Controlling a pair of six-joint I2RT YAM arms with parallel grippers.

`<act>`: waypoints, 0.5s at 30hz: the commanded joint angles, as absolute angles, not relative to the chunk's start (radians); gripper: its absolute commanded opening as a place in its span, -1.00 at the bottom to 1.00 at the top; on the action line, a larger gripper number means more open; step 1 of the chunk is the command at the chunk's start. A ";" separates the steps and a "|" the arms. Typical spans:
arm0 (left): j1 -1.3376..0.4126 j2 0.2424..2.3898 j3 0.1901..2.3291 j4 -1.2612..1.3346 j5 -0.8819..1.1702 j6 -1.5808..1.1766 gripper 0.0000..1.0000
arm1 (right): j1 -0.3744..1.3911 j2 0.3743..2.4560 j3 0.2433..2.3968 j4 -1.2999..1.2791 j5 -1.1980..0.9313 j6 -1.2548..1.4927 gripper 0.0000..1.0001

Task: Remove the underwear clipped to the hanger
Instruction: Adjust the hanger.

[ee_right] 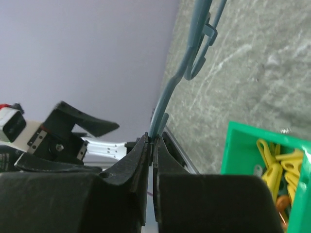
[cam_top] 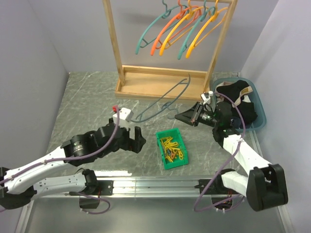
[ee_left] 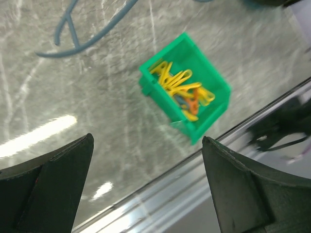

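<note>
A grey-blue hanger (cam_top: 160, 104) is held slanted above the table with no cloth on it. My right gripper (cam_top: 181, 116) is shut on its hook, and the wrist view shows the thin bar (ee_right: 194, 53) pinched between the jaws at the gripper (ee_right: 153, 143). Black and pale underwear (cam_top: 240, 104) lies piled in a blue tub (cam_top: 261, 109) at the right, behind the right arm. My left gripper (cam_top: 138, 138) is open and empty, left of the green bin. In its wrist view the gripper (ee_left: 146, 160) hangs over the table's front edge, with the hanger (ee_left: 73, 34) at the top left.
A green bin (cam_top: 172, 149) of yellow pegs stands at front centre and also shows in both wrist views (ee_left: 187, 92) (ee_right: 243, 145). A wooden rack (cam_top: 146, 82) with several coloured hangers (cam_top: 184, 26) stands at the back. A metal rail (cam_top: 155, 184) runs along the front edge.
</note>
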State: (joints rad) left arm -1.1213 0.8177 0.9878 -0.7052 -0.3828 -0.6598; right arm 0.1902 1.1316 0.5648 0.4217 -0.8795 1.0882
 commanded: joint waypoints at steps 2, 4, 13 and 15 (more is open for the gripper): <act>-1.140 0.859 1.072 -0.733 -0.380 -0.434 0.99 | 0.192 1.054 0.586 0.250 -0.897 1.006 -1.00; -1.160 0.888 1.078 -0.756 -0.399 -0.408 0.99 | 0.192 1.034 0.580 0.256 -0.919 1.026 -1.00; -1.308 1.011 1.037 -0.767 -0.569 -0.350 0.99 | 0.192 0.896 0.503 0.420 -0.945 1.291 -1.00; -1.328 1.029 1.046 -0.775 -0.604 -0.350 0.99 | 0.195 0.870 0.514 0.384 -0.946 1.310 -1.00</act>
State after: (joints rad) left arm -1.2934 1.0084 1.0374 -0.7628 -0.5037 -0.3809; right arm 0.1902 0.9276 0.4976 0.3202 -0.9195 1.2274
